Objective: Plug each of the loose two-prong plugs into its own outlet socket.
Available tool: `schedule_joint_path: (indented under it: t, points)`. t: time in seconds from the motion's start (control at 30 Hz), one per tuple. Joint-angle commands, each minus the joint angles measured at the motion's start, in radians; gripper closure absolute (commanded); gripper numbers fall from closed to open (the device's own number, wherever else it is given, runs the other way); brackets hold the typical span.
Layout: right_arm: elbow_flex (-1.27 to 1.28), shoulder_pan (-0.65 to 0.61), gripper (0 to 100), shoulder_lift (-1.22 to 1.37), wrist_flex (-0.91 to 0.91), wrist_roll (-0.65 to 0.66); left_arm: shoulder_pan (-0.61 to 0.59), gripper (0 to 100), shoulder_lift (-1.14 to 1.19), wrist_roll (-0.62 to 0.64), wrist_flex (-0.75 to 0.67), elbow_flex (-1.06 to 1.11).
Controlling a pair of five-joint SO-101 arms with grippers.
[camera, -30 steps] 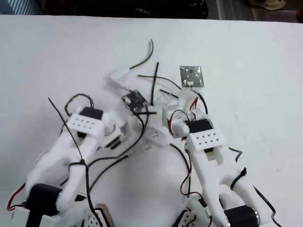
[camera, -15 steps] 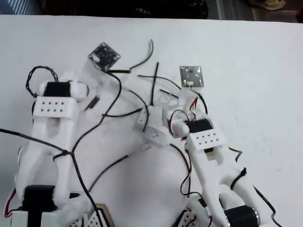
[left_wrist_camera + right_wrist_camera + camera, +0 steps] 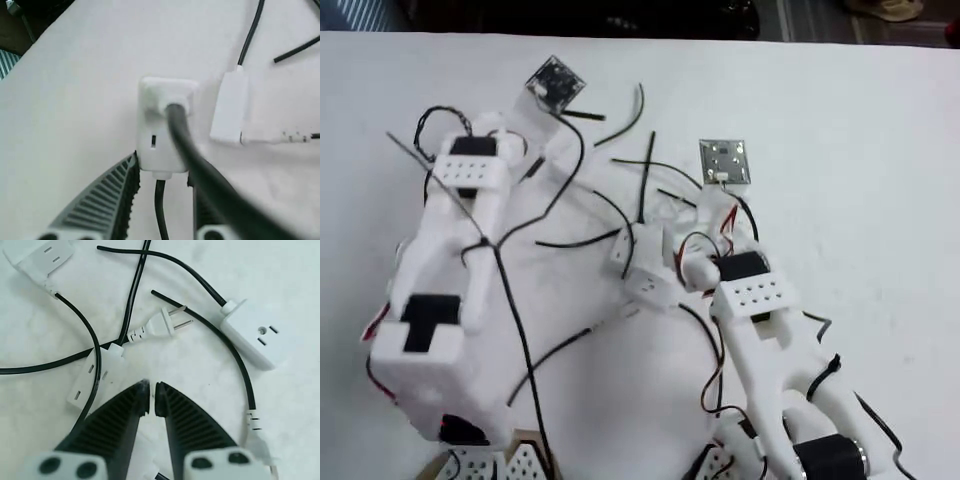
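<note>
Left tool (image 3: 163, 171) tight around white outlet socket (image 3: 161, 125); right tool (image 3: 152, 388) pressed together, empty, near loose two-prong plug (image 3: 159, 328).

This reads as a robotics lab or maker's workbench rather than a home. A plain white table (image 3: 880, 120) carries two white arms that look 3D-printed, the left arm (image 3: 450, 250) and the right arm (image 3: 770, 340), with bare red and black servo wires (image 3: 718, 365) looped openly along their joints. A white outlet socket (image 3: 252, 337) and a two-prong plug (image 3: 160, 329) lie loose among short black cords (image 3: 99, 357) on the tabletop, and a dark floor (image 3: 570, 15) runs beyond the table's far edge.
</note>
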Motion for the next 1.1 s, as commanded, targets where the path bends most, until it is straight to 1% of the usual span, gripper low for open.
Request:
schedule_joint_path:
  t: [0.0, 0.07, 0.1, 0.13, 0.23, 0.3, 0.43, 0.57, 0.67, 0.9, 1.0, 1.07]
  points:
    - [-0.015, 0.002, 97.3, -0.028, -0.019, -0.008, 0.018, 97, 0.105, -0.005, 0.060, -0.216]
    - [-0.015, 0.002, 97.2, -0.028, -0.019, -0.008, 0.025, 96, 0.173, -0.005, 0.112, -0.305]
    - [-0.015, 0.002, 97.2, -0.028, -0.019, -0.008, 0.027, 93, 0.205, -0.005, 0.141, -0.348]
    - [-0.015, 0.002, 97.2, -0.028, -0.019, -0.008, 0.027, 89, 0.232, -0.005, 0.175, -0.388]
    - [-0.014, 0.002, 97.1, -0.028, -0.019, -0.008, 0.022, 71, 0.292, 0.008, 0.307, -0.500]
    - [-0.014, 0.002, 97.1, -0.028, -0.019, -0.008, 0.018, 65, 0.305, 0.057, 0.411, -0.575]
    - [-0.014, 0.002, 97.1, -0.028, -0.019, -0.008, 0.018, 65, 0.306, 0.072, 0.574, -0.698]
    - [-0.012, 0.002, 97.1, -0.028, -0.019, -0.008, 0.018, 65, 0.306, 0.080, 0.649, -0.758]
    - [-0.012, 0.004, 97.1, -0.028, -0.019, -0.008, 0.019, 65, 0.303, 0.081, 0.735, -0.799]
    - [-0.015, 0.008, 97.1, -0.028, -0.019, -0.005, 0.022, 65, 0.303, 0.081, 1.019, -0.991]
    - [-0.015, 0.008, 97.1, -0.028, -0.018, 0.002, 0.016, 65, 0.291, 0.104, 1.030, -0.999]
    - [-0.015, 0.008, 97.1, -0.028, -0.015, 0.002, 0.008, 65, 0.257, 0.104, 1.030, -0.957]
